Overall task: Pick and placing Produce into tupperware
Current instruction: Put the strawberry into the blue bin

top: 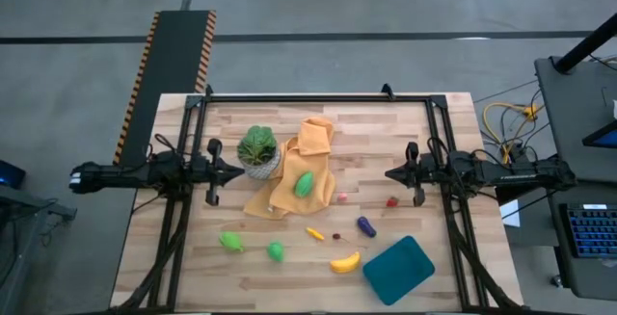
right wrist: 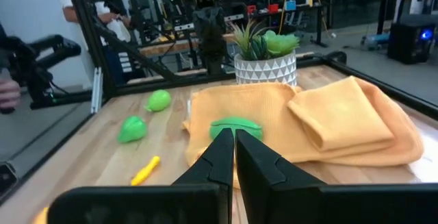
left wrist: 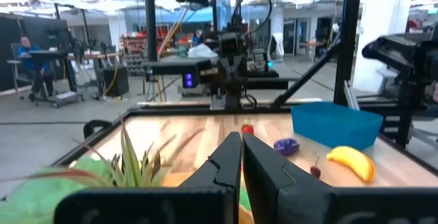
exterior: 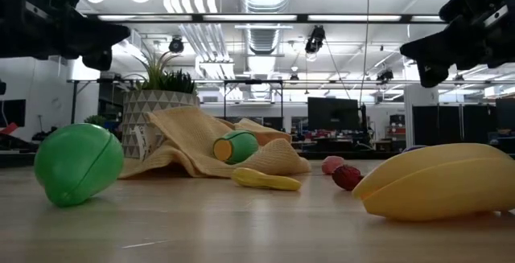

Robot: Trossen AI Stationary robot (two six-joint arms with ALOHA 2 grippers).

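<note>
The teal tupperware sits near the table's front right corner. The produce lies scattered. One green piece rests on the orange cloth. Two more green pieces lie front left. The yellow banana, a small orange-yellow piece, the purple eggplant and tiny red pieces lie near the middle. My left gripper is shut and hovers level at the table's left. My right gripper is shut and hovers level at the right. Each holds nothing.
A leafy plant in a white pot stands just in front of my left gripper, beside the cloth. A dark metal frame runs round the table's far edge and sides. Bare wood lies between the cloth and the far edge.
</note>
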